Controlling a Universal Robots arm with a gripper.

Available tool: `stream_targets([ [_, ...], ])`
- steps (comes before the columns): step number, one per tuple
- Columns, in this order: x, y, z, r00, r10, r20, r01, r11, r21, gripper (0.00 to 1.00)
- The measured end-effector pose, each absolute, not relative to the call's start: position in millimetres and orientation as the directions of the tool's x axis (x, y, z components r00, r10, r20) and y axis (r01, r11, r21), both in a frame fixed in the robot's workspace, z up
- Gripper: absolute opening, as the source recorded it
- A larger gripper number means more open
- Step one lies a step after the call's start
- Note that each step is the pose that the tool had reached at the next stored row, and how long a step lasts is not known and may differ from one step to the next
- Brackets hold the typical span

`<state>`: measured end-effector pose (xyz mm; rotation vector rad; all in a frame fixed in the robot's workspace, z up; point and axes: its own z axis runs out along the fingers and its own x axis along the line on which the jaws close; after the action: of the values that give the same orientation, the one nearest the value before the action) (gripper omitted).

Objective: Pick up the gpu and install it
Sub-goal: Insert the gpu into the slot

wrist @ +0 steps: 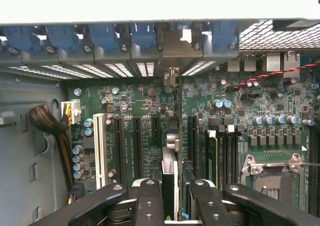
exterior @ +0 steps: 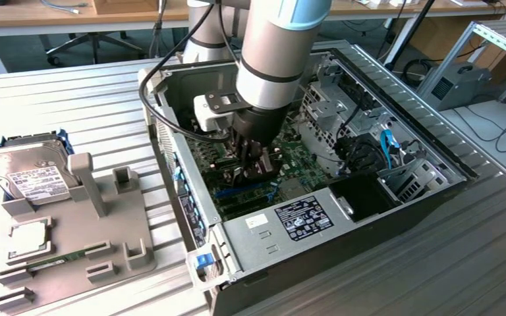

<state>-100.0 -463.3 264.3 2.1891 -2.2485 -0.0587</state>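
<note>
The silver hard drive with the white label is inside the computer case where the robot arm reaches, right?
No. The silver hard drive with the white label lies outside the open black computer case, on the table at the exterior view's left. The robot arm does reach into the case.

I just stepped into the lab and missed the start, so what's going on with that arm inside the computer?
A silver-grey robot arm has reached down into an open desktop computer case lying on a metal-slatted table. Its hand is shut on a thin, flat expansion card, held edge-on over the green motherboard, in line with the black slots. Whether the card is fully seated cannot be told. On the exterior view's left, a silver hard drive with a white label sits at a grey holder tray.
</note>
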Motion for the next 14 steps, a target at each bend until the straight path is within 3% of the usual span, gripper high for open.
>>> stream_targets([
  [14, -99.9, -463.7, 257.7, -0.027, -0.999, -0.024, -0.999, 0.026, 0.029, 0.26],
])
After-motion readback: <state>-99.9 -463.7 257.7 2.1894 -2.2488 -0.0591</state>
